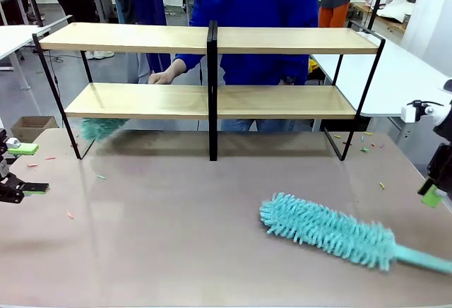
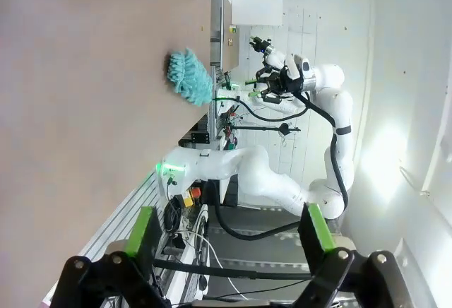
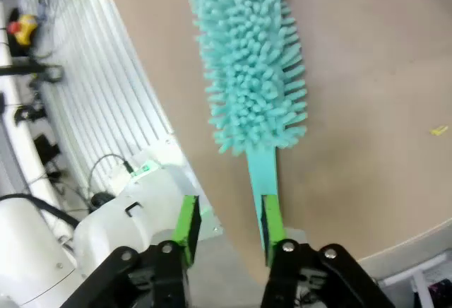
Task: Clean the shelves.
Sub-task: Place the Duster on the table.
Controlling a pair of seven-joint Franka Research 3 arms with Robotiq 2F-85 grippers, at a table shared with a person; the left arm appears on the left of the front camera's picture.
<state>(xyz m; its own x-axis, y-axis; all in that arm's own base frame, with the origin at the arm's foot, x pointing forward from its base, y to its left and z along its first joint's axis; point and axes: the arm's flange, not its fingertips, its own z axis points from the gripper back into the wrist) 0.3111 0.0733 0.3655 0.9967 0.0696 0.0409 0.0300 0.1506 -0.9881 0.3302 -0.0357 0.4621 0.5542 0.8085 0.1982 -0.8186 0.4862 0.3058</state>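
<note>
Currently right gripper [image 3: 226,227] wide open above duster [image 3: 251,61], handle [image 3: 263,170] beside one pad, unheld; left gripper [image 2: 229,234] open, idle; shelves [image 1: 212,99] untouched.

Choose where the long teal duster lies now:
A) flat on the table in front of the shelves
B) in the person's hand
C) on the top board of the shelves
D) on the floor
A: the long teal duster lies flat on the table, in front of the shelves.
</note>
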